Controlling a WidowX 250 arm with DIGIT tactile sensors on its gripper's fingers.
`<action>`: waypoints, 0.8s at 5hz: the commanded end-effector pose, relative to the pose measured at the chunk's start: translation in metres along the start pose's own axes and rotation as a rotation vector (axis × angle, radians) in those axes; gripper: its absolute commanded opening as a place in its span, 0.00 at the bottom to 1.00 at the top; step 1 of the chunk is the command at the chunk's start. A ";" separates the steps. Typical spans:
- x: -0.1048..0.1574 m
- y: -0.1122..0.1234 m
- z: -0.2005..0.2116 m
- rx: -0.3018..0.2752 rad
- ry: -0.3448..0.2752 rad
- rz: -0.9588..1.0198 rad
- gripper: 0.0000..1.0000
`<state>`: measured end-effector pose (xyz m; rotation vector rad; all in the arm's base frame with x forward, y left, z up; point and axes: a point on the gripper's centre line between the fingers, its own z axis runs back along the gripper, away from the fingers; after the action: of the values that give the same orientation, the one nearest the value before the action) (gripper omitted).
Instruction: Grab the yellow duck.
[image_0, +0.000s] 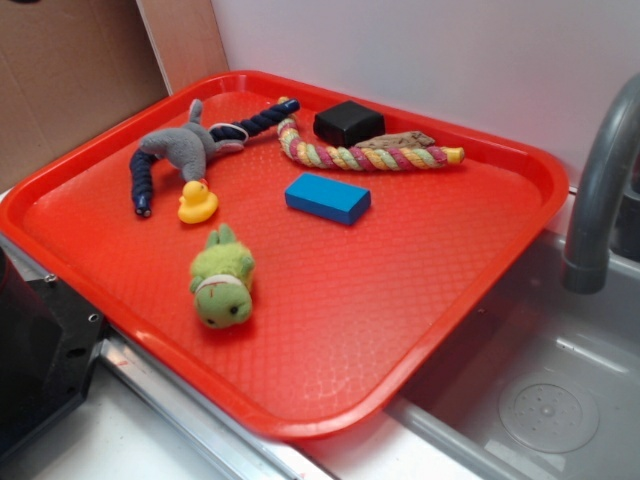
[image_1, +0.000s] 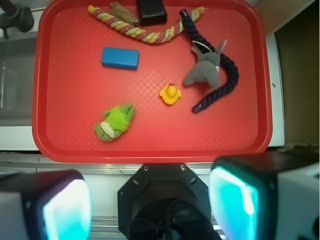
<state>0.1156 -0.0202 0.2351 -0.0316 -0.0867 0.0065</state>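
Note:
The yellow duck (image_0: 197, 203) (image_1: 170, 94), small and glossy with an orange beak, sits upright on the red tray (image_0: 400, 320) (image_1: 70, 140), left of centre in the exterior view. My gripper (image_1: 150, 207) hangs high above the tray's near edge, seen only in the wrist view. Its two cyan pads (image_1: 67, 210) stand wide apart with nothing between them. The duck lies far ahead of the fingers, between the green plush and the grey plush. In the exterior view the gripper is out of frame.
On the tray lie a fuzzy green plush (image_0: 222, 279) (image_1: 115, 123), a grey plush with navy rope limbs (image_0: 180, 150) (image_1: 207, 70), a blue block (image_0: 327, 197) (image_1: 120, 58), a braided rope (image_0: 365, 155) (image_1: 145, 32) and a black box (image_0: 348, 123) (image_1: 151, 12). A grey faucet (image_0: 600, 190) and sink (image_0: 560, 400) stand to the right.

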 end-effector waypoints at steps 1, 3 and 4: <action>0.000 0.000 0.000 0.000 0.000 0.000 1.00; 0.046 0.034 -0.100 0.199 0.046 0.280 1.00; 0.067 0.035 -0.135 0.143 -0.017 0.283 1.00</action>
<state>0.1870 0.0062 0.0971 0.1013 -0.0741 0.2747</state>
